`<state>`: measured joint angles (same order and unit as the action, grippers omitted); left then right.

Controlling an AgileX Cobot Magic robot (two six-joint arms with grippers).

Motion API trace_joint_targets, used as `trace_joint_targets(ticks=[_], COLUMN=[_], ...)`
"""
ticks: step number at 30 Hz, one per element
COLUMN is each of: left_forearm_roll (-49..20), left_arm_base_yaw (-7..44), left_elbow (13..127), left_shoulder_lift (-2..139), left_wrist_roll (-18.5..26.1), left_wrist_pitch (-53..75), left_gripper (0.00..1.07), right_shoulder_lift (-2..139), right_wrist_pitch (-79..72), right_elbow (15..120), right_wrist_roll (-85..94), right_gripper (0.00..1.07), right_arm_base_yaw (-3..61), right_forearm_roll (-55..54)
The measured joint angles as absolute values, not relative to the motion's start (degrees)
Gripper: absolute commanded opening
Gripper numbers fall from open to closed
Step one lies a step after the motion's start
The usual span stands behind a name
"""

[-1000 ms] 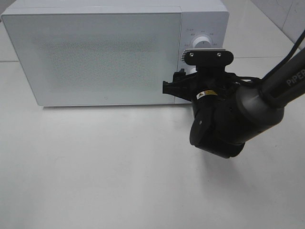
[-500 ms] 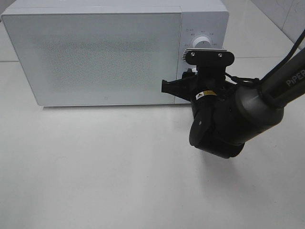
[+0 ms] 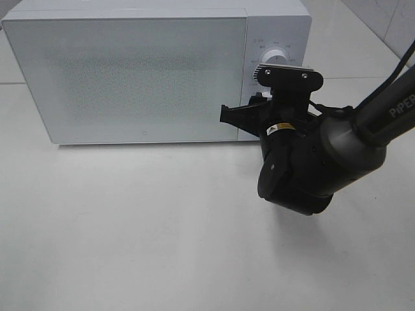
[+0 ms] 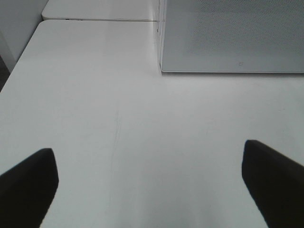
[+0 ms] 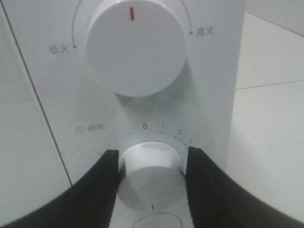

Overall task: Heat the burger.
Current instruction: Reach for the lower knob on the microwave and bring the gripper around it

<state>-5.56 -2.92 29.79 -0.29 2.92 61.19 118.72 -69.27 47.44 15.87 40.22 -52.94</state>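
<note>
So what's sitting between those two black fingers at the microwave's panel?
The lower white knob, the timer dial, sits between the right gripper's fingers, which press its sides. The right wrist view shows it.

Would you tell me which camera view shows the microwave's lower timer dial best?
The right wrist view: the lower timer dial appears close up, with the right tool clamped on its sides. The exterior high view hides it behind the right arm; the left wrist view shows only the microwave door.
</note>
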Motion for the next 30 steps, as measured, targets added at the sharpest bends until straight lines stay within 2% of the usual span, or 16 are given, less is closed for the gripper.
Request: trace_joint_targets(ticks=[19, 30], left_forearm_roll=[-5.6, -5.6], left_arm_base_yaw=[-2.9, -2.9], left_elbow=[29.8, 29.8], left_shoulder_lift=[-0.3, -0.3], left_wrist_roll=[2.9, 2.9], left_wrist_pitch=[61.2, 61.2], left_gripper=[0.98, 0.98], right_shoulder_lift=[118.7, 118.7], right_wrist_pitch=[-69.4, -69.6], right_elbow=[47.4, 47.2], right_wrist_roll=[-3.2, -21.4], right_gripper=[0.03, 0.03], right_arm_base_yaw=[40.1, 39.8], right_forearm_roll=[-52.8, -52.3])
